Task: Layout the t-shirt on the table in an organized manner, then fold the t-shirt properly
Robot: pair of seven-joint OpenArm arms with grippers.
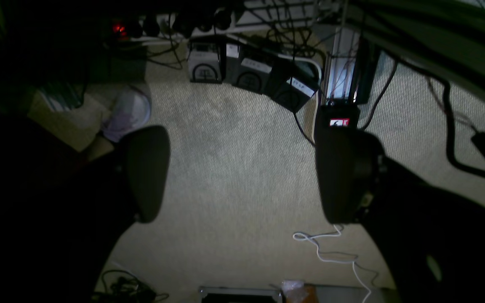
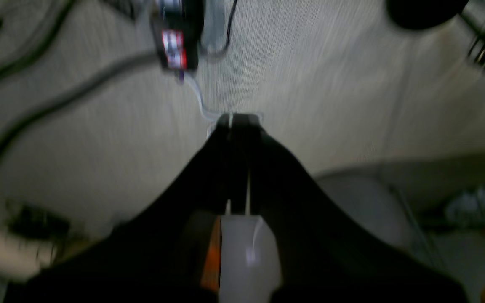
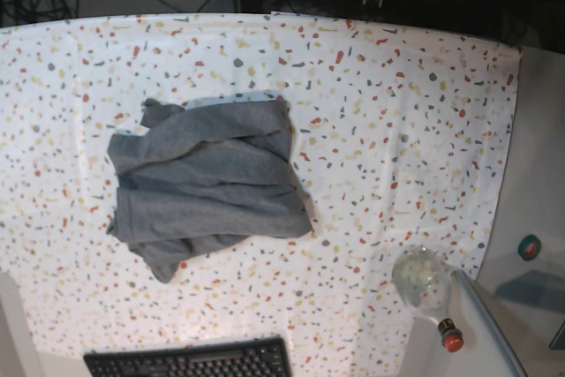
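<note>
On my table (image 3: 397,130) the t-shirt (image 3: 207,183) lies crumpled, left of centre in the base view, well apart from every edge. A keyboard (image 3: 190,361) sits at the near edge, just before the shirt. A bottle (image 3: 428,289) lies at the table's near right corner, well right of the shirt.

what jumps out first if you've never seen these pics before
The crumpled grey t-shirt stands out, bunched in a heap left of centre on the speckled table in the base view. Neither arm shows clearly in that view; both wrist cameras look down at carpet and cables, the left tool with jaws wide apart and empty, the right tool shut on nothing. A clear bottle with a red cap lies near the table's lower right corner.
</note>
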